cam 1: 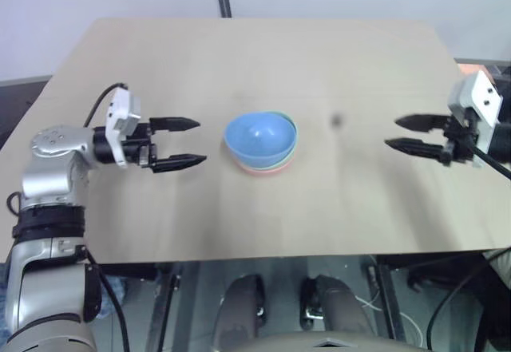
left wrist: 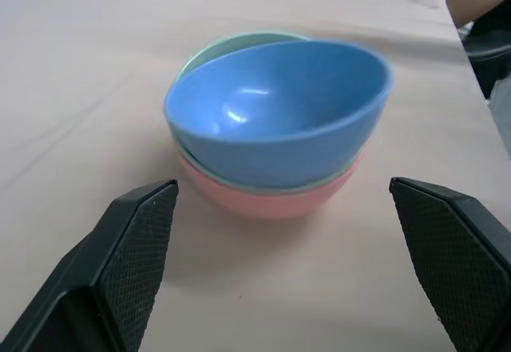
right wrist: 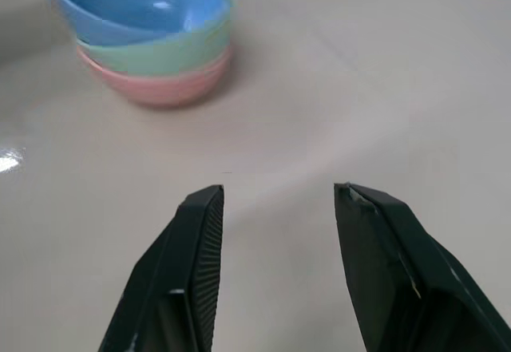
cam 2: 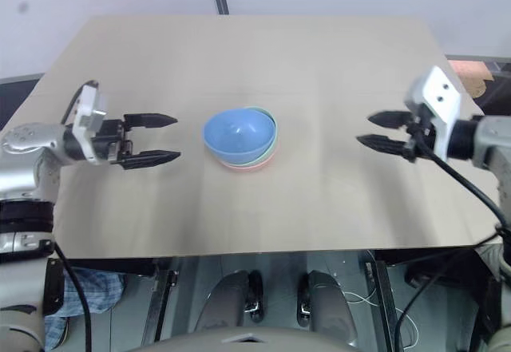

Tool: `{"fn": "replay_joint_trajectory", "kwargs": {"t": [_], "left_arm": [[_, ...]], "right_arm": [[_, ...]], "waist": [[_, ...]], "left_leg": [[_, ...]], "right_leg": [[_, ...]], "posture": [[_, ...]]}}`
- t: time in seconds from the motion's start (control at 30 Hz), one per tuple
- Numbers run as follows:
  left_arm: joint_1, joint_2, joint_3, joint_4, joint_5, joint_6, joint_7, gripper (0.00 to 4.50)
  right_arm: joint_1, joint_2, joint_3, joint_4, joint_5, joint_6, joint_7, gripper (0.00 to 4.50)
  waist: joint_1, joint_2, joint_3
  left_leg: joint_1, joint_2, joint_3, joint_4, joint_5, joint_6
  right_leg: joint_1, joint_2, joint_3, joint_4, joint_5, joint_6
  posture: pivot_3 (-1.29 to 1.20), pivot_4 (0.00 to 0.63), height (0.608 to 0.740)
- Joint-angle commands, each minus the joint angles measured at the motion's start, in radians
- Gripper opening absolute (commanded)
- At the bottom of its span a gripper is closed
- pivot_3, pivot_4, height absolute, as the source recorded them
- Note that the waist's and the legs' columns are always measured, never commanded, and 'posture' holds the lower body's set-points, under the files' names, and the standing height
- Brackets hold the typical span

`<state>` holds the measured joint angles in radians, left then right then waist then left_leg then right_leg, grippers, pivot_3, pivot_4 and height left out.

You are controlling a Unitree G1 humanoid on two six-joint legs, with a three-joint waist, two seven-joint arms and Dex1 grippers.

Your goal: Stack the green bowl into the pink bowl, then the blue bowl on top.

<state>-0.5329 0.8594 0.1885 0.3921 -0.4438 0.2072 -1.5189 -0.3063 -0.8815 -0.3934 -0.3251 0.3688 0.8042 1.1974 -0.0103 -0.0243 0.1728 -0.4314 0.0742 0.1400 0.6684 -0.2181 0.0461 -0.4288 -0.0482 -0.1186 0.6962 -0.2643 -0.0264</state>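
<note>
Bright, even light from above. Soft shadow under the stacked bowls, faint ones beneath each claw. Small glare spot on the table beside the right claw. Highlights inside the blue bowl. Claw fingers near the lens slightly blurred.

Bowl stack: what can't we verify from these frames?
- Small round salmon-pink bowl: inside hidden in every view by the pale mint-green bowl nested in it.
- Green bowl: inside covered by the tilted sky-blue bowl; only its rim and a band of its wall show.
- Dark spot in the left head view, likely on the lens: too small to identify.
</note>
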Motion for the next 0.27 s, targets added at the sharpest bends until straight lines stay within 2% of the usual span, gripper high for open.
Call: {"fn": "replay_joint_trajectory", "kwargs": {"t": [0.03, 0.27], "left_arm": [[0.036, 0.033, 0.047, -0.072, -0.033, 0.007, 0.009, 4.5], [0.065, 0.049, 0.047, -0.097, -0.046, 0.017, 0.012, 4.5]], "right_arm": [[0.046, -0.032, -0.125, 0.041, 0.055, -0.123, 0.047, 2.45], [0.148, -0.037, -0.13, 0.062, 0.123, -0.247, 0.093, 2.45]], "waist": [[-0.001, 0.0, 0.0], [-0.002, 0.0, 0.0]], "left_leg": [[0.0, 0.0, 0.0, 0.0, 0.0, 0.0], [0.001, 0.001, 0.0, 0.0, 0.0, 0.0]], "right_leg": [[0.0, 0.0, 0.0, 0.0, 0.0, 0.0], [0.0, 0.001, 0.0, 0.0, 0.0, 0.0]], "posture": [[0.0, 0.15, 0.74], [0.0, 0.15, 0.74]]}}
